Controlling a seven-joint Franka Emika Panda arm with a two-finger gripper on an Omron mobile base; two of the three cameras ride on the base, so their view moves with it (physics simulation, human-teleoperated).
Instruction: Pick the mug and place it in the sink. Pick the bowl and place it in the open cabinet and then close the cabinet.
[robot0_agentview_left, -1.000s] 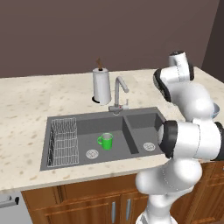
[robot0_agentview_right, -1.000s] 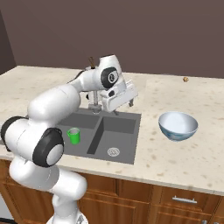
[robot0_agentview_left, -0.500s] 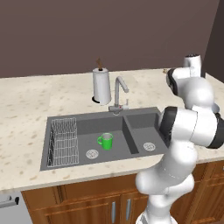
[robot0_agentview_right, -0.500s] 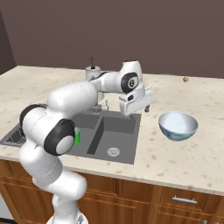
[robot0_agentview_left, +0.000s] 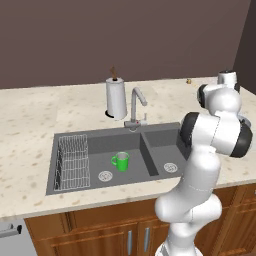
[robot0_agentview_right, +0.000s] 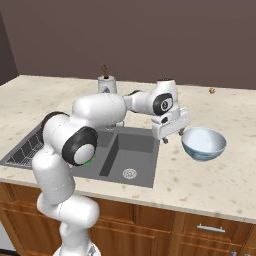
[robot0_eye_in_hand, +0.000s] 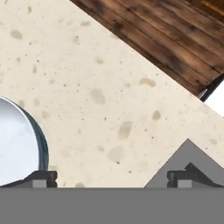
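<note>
The green mug (robot0_agentview_left: 120, 161) stands upright in the left basin of the dark grey sink (robot0_agentview_left: 100, 134), and a sliver of the mug (robot0_agentview_right: 91, 156) peeks out behind my elbow. The white and blue bowl (robot0_agentview_right: 203, 143) sits on the counter right of the sink (robot0_agentview_right: 135, 150). My gripper (robot0_agentview_right: 174, 136) hangs open and empty just left of the bowl, over the counter strip between sink and bowl. In the hand view the bowl (robot0_eye_in_hand: 17, 144) lies by the left fingertip of the gripper (robot0_eye_in_hand: 113, 177), a grey sink corner (robot0_eye_in_hand: 188, 156) by the right. The cabinet is in view.
A paper towel roll (robot0_agentview_left: 116, 97) and a chrome faucet (robot0_agentview_left: 136, 102) stand behind the sink. A wire rack (robot0_agentview_left: 72, 162) fills the basin's left end. A small brown object (robot0_agentview_right: 212, 90) lies at the counter's back. Floor-level wooden cabinets (robot0_agentview_right: 210, 230) run below the counter edge.
The arm has swung to the right, from above the sink to beside the bowl. The gripper has stayed open. The mug has stayed in the basin.
</note>
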